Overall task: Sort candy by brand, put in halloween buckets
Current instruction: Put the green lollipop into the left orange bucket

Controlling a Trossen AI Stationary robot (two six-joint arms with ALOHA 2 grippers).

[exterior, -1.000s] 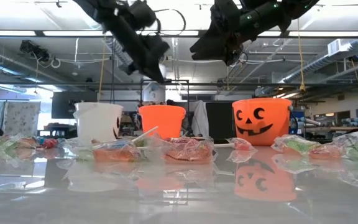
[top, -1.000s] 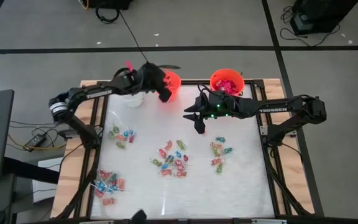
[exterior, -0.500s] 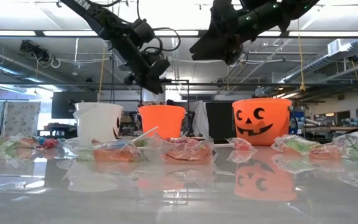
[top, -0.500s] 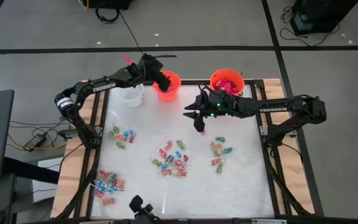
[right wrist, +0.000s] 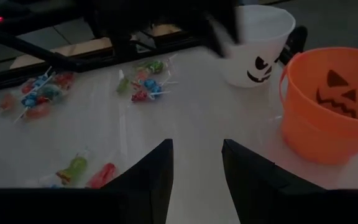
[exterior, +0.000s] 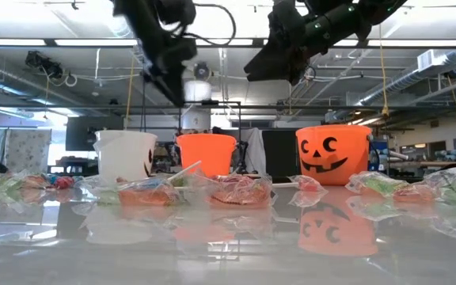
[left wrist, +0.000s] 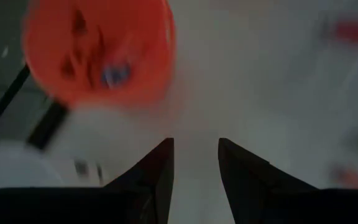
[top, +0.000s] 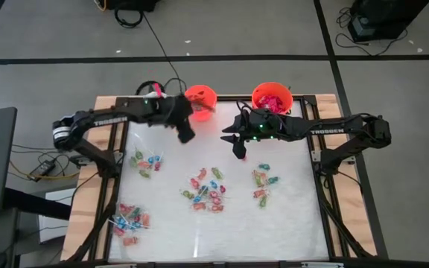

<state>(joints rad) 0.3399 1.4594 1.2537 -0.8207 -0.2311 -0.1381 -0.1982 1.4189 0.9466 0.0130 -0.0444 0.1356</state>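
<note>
white bucket [right wrist: 258, 45] beside orange bucket [right wrist: 328, 106]

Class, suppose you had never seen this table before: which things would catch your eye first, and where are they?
Two bright orange plastic pails stand at the table's far edge: the smaller orange pail left of the larger jack-o'-lantern pail, which holds pink sweets. Clusters of small colourful wrapped candy lie scattered across the white tabletop. Above them the left gripper and right gripper hang with open jaws, holding nothing.
</note>
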